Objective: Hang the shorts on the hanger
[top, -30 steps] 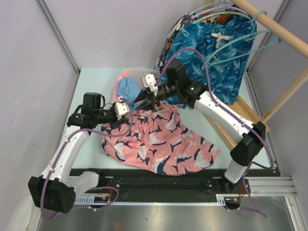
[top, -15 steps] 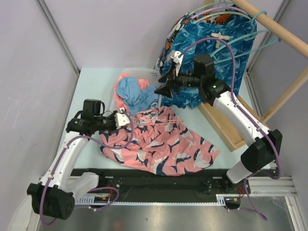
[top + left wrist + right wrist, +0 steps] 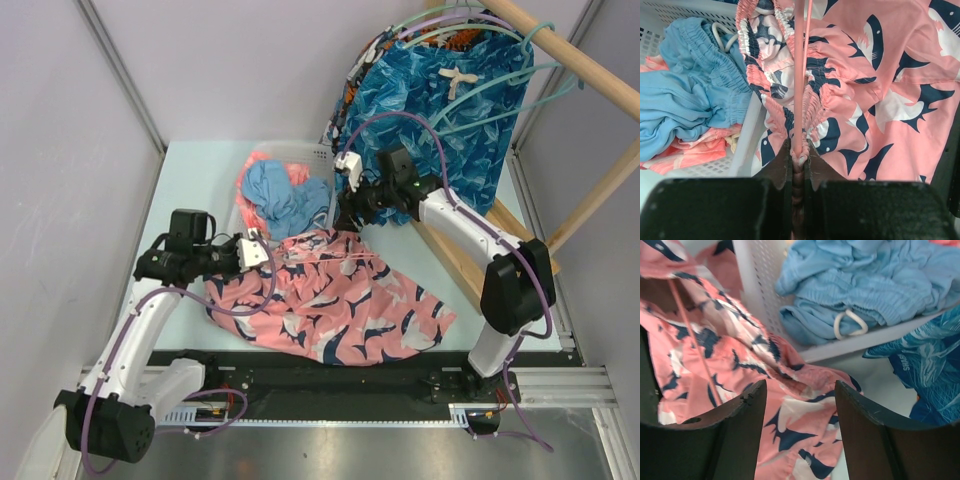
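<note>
The coral-pink shorts (image 3: 345, 300) with navy and white fish print lie spread over the table's near middle. My left gripper (image 3: 262, 252) is shut on their gathered waistband (image 3: 790, 122) at the left end. The hanger's thin pink rod (image 3: 799, 75) runs straight out of the same pinch (image 3: 799, 156). My right gripper (image 3: 345, 207) hangs open just above the shorts' far edge, beside the basket. In the right wrist view its fingers (image 3: 742, 415) straddle a raised fold of the shorts (image 3: 790, 405) without touching it. The hanger's rod (image 3: 692, 335) crosses the fabric at the left there.
A white perforated basket (image 3: 318, 153) behind the shorts holds a plain light-blue garment (image 3: 283, 193) and some pink cloth. Blue leaf-print shorts (image 3: 440, 110) hang on teal hangers from a wooden rail (image 3: 570, 58) at the back right. The rack's wooden foot (image 3: 462, 262) lies right of my right arm.
My right gripper let go and opened, swung toward the rack, then came down to the shorts' far edge. My left gripper drew the waistband slightly nearer.
</note>
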`<move>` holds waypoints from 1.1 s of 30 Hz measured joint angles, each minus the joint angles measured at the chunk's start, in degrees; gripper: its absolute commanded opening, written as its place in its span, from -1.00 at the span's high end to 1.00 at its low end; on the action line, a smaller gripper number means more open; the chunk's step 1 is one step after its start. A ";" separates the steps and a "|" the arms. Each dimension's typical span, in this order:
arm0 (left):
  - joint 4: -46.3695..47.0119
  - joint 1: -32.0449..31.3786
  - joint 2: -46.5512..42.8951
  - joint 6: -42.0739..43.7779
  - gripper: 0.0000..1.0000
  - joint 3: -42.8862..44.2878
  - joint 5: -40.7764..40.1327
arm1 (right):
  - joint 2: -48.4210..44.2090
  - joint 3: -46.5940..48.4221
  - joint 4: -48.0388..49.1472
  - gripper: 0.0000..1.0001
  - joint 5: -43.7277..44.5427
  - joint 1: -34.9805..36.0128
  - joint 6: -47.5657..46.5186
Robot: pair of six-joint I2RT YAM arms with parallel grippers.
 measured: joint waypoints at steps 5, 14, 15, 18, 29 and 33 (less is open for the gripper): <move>0.07 0.00 -0.42 -0.24 1.00 0.00 -0.31 | 2.62 -0.81 0.79 -0.21 1.49 0.02 -0.85; 0.72 0.00 -0.42 -2.58 1.00 0.00 -0.63 | 7.52 -3.48 5.42 0.89 4.72 0.68 -0.11; 0.94 0.09 -0.42 -2.95 1.00 0.00 -0.76 | 7.58 -3.56 5.44 1.00 5.05 0.66 0.13; 1.22 1.27 -0.42 -3.61 1.00 0.00 -1.03 | 7.32 -3.61 5.38 1.00 5.49 0.13 0.31; 3.34 9.05 1.36 -4.96 1.00 0.13 -2.40 | -3.41 -3.69 -3.54 1.00 4.42 -4.46 -1.27; 3.56 10.38 3.74 -4.61 0.99 0.13 -3.34 | -6.97 -3.69 -7.50 1.00 4.00 -4.66 -2.14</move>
